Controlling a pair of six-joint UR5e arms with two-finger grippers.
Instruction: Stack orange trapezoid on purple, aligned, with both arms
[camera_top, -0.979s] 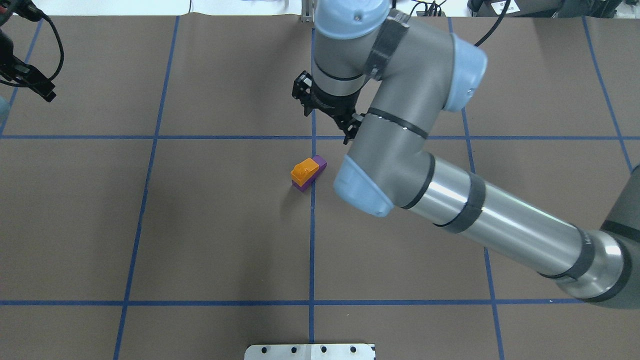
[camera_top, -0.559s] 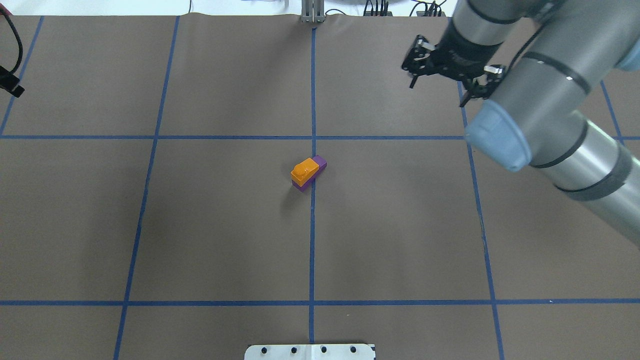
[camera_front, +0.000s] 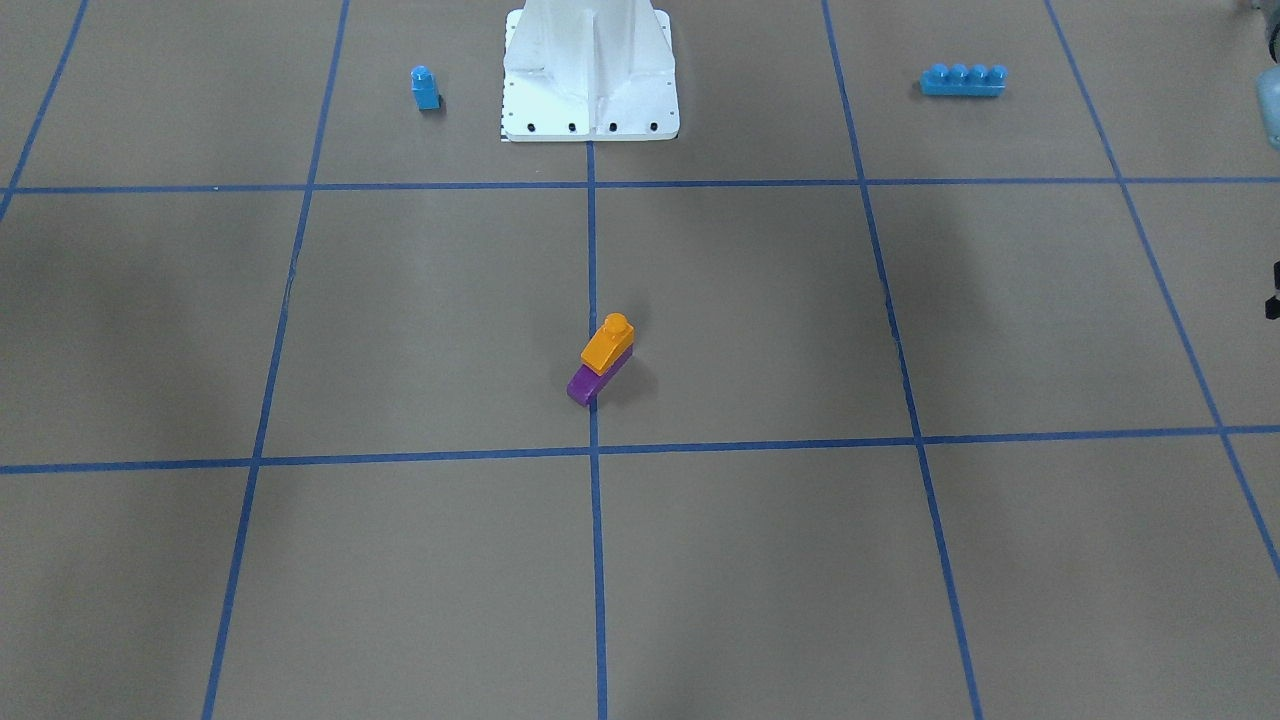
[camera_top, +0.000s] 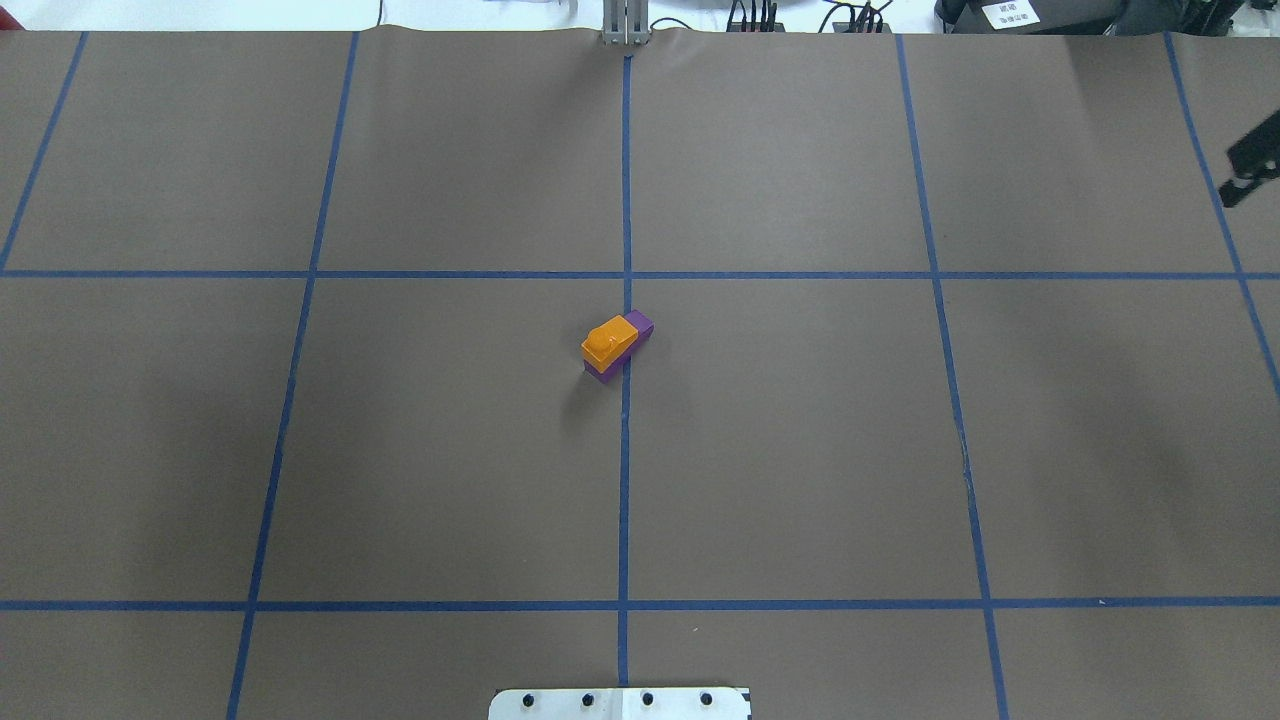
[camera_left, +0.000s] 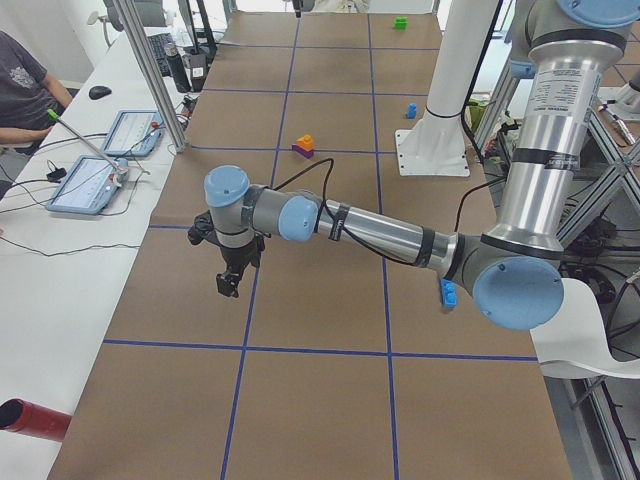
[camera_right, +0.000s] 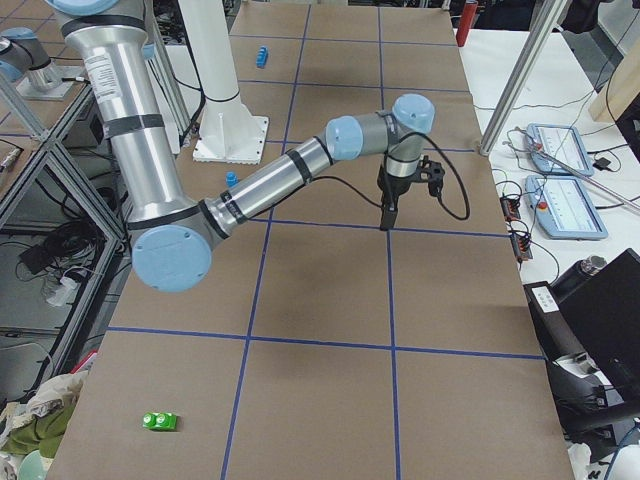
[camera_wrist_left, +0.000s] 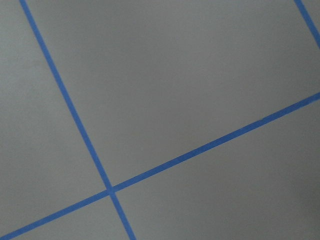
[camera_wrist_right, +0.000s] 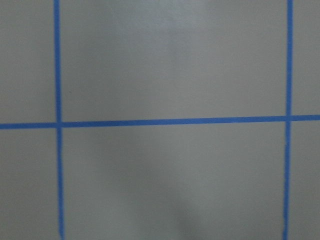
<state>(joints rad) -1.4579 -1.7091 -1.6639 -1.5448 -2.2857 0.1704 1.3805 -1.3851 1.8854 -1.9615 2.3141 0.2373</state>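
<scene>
Whereas the right arm filled the overhead view's upper right corner 0.6 s ago, you now see only a black sliver of the right gripper (camera_top: 1250, 160) at that view's right edge. The bit of the left gripper that showed at the left edge is gone from overhead. The stack has not shifted.

Side views: the left gripper (camera_left: 229, 288) hangs over the brown paper-covered table (camera_top: 800, 450), fingers pointing down, well apart from the bricks. The right gripper (camera_right: 386, 222) does likewise at the other end. For both claws, the fingers are wide apart.

The small glossy orange trapezoid brick (camera_top: 605, 342) sits on the small glossy purple sloped brick (camera_top: 641, 325), no gripper touching either. The stack lies diagonally near the table's centre, across the middle blue tape line. The orange brick's single round stud points up. It covers the purple brick's end nearer the robot; the far purple end shows bare. Long sides look in line.

Also present, near the white base plate (camera_front: 590, 110): a small blue one-stud brick (camera_front: 425, 88) and a long blue four-stud brick (camera_front: 963, 80).
</scene>
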